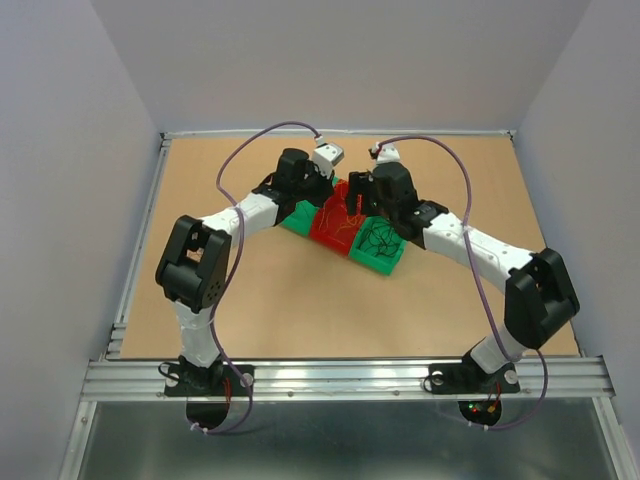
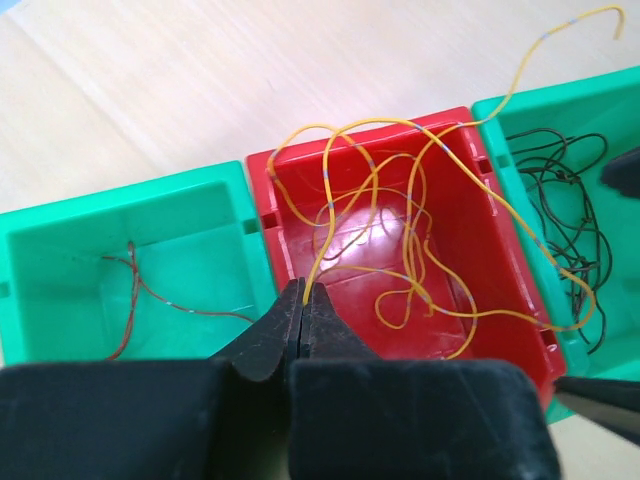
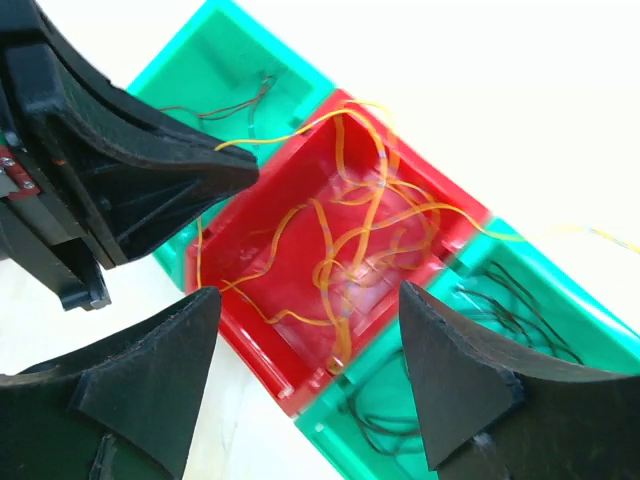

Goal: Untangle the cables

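Currently the left gripper [image 2: 304,292] is pinched shut on one thin yellow wire strand [image 2: 316,258] above the left wall of the red plastic bin [image 2: 470,240]. The other curly yellow strands [image 2: 411,220] lie tangled inside that bin. One loops over into the right green plastic bin [image 2: 580,95], among thin black strands [image 2: 570,200]. Reddish-brown strands [image 2: 133,285] lie in the left green plastic bin [image 2: 60,290]. The right gripper [image 3: 310,295] hovers over the red bin with its jaws wide apart, holding nothing.
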Tool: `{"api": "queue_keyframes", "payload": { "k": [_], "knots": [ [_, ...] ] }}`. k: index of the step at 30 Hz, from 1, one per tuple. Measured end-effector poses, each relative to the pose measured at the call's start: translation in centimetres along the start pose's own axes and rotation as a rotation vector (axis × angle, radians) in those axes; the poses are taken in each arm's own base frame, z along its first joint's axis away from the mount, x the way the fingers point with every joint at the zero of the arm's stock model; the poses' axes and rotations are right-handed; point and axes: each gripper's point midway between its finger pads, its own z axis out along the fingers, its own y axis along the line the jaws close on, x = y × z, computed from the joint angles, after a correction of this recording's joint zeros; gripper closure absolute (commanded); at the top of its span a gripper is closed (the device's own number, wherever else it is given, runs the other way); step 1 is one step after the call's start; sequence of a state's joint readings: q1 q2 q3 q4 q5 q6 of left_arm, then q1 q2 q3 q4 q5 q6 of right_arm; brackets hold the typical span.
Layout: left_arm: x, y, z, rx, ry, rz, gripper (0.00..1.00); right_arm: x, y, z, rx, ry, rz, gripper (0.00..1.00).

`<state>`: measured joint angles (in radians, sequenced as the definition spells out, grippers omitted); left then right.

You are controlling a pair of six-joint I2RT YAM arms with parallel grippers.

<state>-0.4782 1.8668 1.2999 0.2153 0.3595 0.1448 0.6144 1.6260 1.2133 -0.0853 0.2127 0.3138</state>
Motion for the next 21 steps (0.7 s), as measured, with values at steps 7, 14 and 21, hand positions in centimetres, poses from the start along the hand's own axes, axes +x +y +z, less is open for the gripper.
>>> {"api": "queue_keyframes", "payload": {
  "k": [7, 14, 21],
  "knots": [
    [0.0, -1.9, 0.8, 0.002, 0.012, 0.025, 1.0, 0.0, -5.5, -1.5, 0.119, -0.027, 0.064, 0.18],
    [1.4, -2.1, 5.1, 0.004, 0.074, 0.012, 1.0, 1.8, -11.9, 1.2, 0.225, 0.032, 0.151, 0.05],
    [4.9, -2.6, 6.4, 0.014, 0.174, -0.011, 1.0, 3.5, -10.8, 3.6, 0.129, 0.07, 0.166, 0.08]
  ]
}}
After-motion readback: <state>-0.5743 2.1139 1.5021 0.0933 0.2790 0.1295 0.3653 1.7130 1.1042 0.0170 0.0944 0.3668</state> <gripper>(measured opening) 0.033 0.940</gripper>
